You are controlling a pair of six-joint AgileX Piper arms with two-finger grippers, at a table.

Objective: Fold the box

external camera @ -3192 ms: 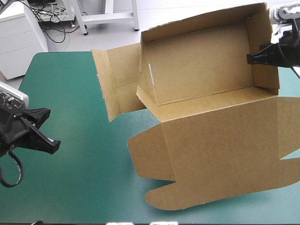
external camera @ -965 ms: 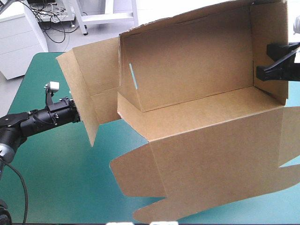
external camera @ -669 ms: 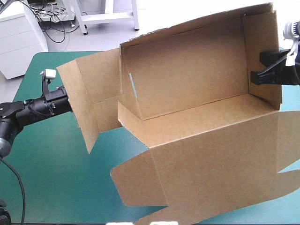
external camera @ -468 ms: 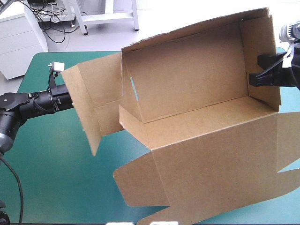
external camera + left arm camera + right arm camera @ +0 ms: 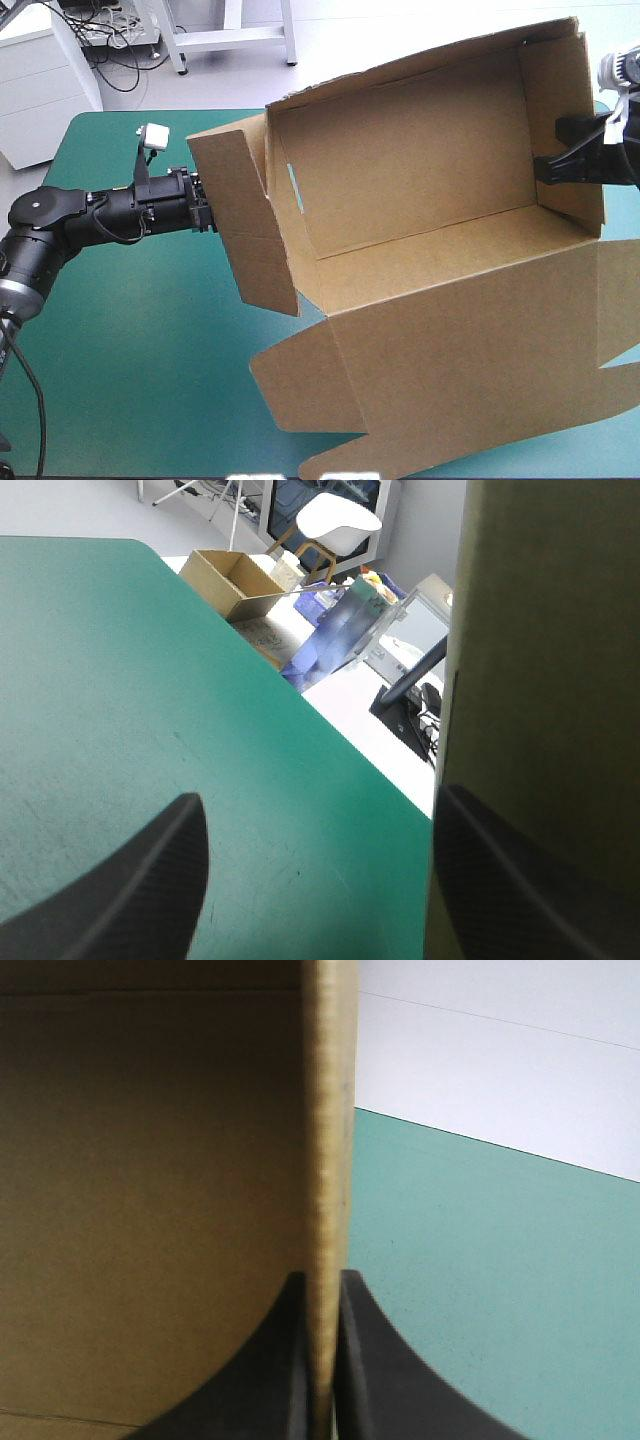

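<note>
The right claw (image 5: 548, 167) is clamped on the box (image 5: 420, 190). The edge of the end wall stands between its fingers (image 5: 285, 1360), with the brown hollow of the box on one side of them and the teal-green desk (image 5: 130, 350) on the other. From that claw the box stretches across the desk toward the left claw (image 5: 203, 213), its back wall raised and its lid (image 5: 460, 350) spread toward the desk's near edge. The left claw's fingers stand apart and grip nothing. Its tip is at the outer face of the flap (image 5: 245, 215) on the box's end nearest it. In the left wrist view the board rises close beside one finger and bare desk lies ahead of the other. Just before, that flap splayed outward, away from the box. Now it is swung in, nearly square to the back wall, and the left arm has reached further in behind it. The right claw's hold and the box's place look much the same.
</note>
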